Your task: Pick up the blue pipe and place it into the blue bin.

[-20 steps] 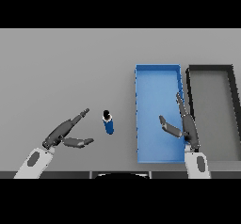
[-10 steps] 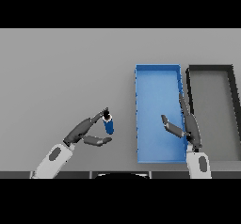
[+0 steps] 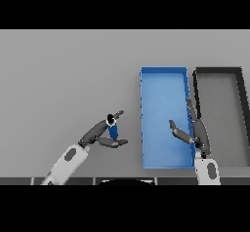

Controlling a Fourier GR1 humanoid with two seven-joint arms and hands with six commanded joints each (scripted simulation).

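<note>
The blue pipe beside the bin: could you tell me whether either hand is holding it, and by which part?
The left hand has its fingers and thumb around the blue pipe, about its middle; whether the grip has closed cannot be told. The right hand holds nothing, open over the blue bin.

Even, flat light; faint shadows

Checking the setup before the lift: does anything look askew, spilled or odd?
Nothing stands out. The blue pipe stands on the table, the left robot hand around it. The blue bin and dark bin sit side by side, nothing visible inside. The right robot hand hovers over the blue bin's right edge.
</note>
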